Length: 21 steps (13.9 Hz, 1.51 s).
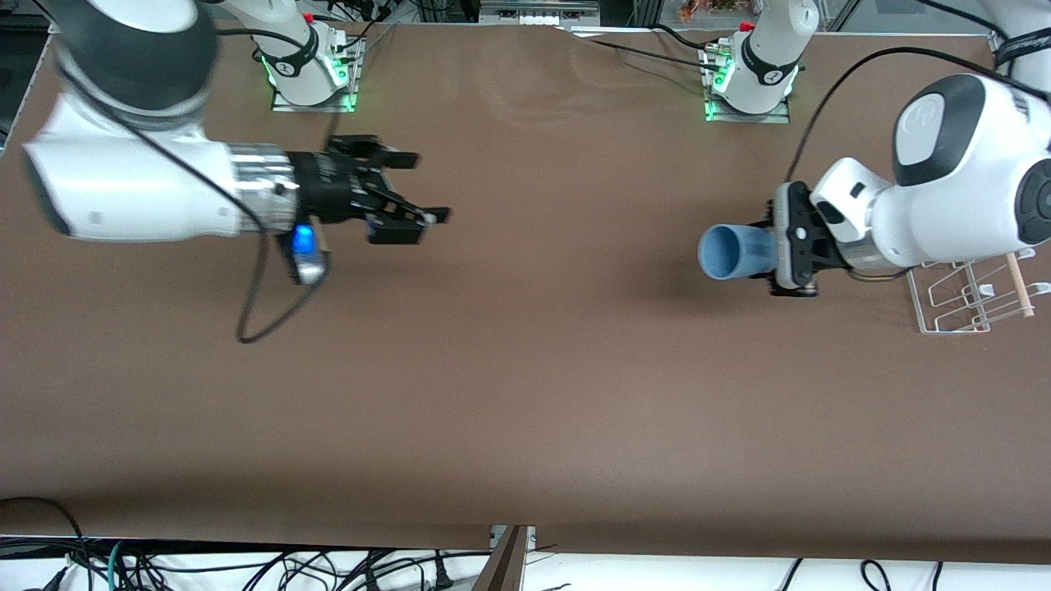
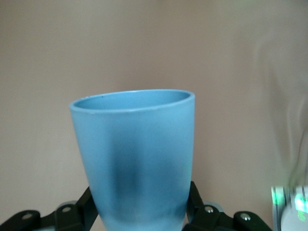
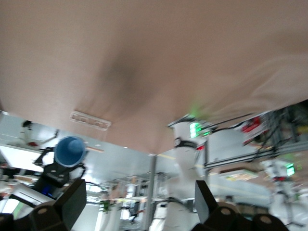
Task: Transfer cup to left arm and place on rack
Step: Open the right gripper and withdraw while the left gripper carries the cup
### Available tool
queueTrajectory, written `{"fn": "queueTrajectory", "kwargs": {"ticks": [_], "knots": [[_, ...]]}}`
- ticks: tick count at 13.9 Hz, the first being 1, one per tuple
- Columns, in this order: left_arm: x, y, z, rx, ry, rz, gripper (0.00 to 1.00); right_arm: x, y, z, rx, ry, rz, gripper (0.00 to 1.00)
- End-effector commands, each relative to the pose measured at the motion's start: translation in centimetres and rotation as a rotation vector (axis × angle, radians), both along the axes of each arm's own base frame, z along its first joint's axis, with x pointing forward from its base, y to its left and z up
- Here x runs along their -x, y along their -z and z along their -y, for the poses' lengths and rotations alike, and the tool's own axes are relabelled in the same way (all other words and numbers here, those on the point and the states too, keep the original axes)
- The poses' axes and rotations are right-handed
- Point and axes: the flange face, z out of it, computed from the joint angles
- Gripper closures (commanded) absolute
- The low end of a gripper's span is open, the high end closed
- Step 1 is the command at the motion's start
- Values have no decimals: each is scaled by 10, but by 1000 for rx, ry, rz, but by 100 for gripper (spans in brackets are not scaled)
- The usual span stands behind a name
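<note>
Count — 1 cup (image 1: 727,252), 1 rack (image 1: 969,295), 2 arms w/ 2 hands — left hand (image 1: 776,250), right hand (image 1: 410,197).

a light-blue cup (image 1: 733,252) of smooth matt plastic sits clamped in the left gripper (image 1: 776,251), whose fingers (image 2: 196,204) are black matt plastic with small shiny metal screws. just beside that gripper, the rack (image 1: 956,297) is thin white wire with white plastic tips, with one pale bare wooden dowel (image 1: 1018,283). the right gripper (image 1: 419,193), spread open, is black and matt, joined to a shiny silver metal ring (image 1: 259,193). the table (image 1: 525,394) is covered in a dull brown, smooth sheet.
</note>
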Motion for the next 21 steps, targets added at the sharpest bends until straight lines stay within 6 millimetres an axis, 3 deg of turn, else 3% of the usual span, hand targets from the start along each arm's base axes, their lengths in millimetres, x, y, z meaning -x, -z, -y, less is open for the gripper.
{"fn": "queueTrajectory", "kwargs": {"ticks": [1,4,7,10,13,17,21], "knots": [[5,-14,-39,-181,48,26,100,13,-7,62,-12,-129,64,1],[0,-18,-87,-446,119,50,100,31,-13,96,84,-254,158,1],[-3,-17,-138,-717,157,43,100,62,-7,131,151,-390,307,1],[-1,15,-191,-950,187,-15,100,85,5,159,244,-553,445,1],[11,60,-259,-1112,186,9,100,82,10,167,346,-774,574,1],[21,89,-294,-1268,294,76,100,66,25,170,437,-1021,732,1],[32,115,-293,-1373,360,103,100,64,19,169,464,-1076,756,1]]}}
